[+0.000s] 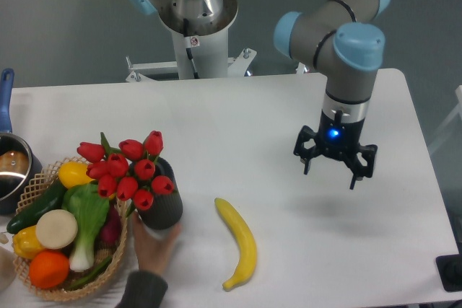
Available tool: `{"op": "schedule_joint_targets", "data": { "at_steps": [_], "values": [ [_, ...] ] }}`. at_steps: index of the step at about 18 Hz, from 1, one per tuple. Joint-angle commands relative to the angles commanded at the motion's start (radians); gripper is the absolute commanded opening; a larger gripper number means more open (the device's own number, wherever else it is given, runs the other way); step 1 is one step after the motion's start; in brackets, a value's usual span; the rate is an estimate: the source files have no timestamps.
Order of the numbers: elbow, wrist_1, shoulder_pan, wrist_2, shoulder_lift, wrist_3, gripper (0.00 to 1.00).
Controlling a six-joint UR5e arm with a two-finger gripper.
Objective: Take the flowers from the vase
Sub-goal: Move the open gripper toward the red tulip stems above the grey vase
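Claw (334, 166) hangs above the table (274, 113), fingers spread, holding nothing. The flowers (126, 169) stand in the vase (164, 207), well apart to the claw's left in view and lower, stems tilting up-left. A hand (155, 239) grips the vase base. A banana (241, 242) lies between.

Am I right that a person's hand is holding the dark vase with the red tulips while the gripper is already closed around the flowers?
Not quite. The hand is indeed holding the vase with the flowers in it, but the gripper is not on them: the fixed camera view shows it hanging above the table well to the right, beyond the banana, fingers spread, holding nothing.
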Motion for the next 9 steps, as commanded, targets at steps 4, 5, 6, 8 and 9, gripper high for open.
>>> {"op": "schedule_joint_targets", "data": {
  "at_steps": [4, 5, 6, 8, 9],
  "values": [
    [-0.015, 0.0, 0.006, -0.191, 0.008, 0.008, 1.0],
    [-0.02, 0.002, 0.003, -0.244, 0.011, 0.008, 1.0],
    [-0.02, 0.002, -0.002, -0.281, 0.017, 0.009, 1.0],
    [-0.028, 0.0, -0.026, -0.333, 0.017, 0.012, 1.0],
    [-0.034, 0.002, -0.043, -0.359, 0.017, 0.012, 1.0]
  ]
}}
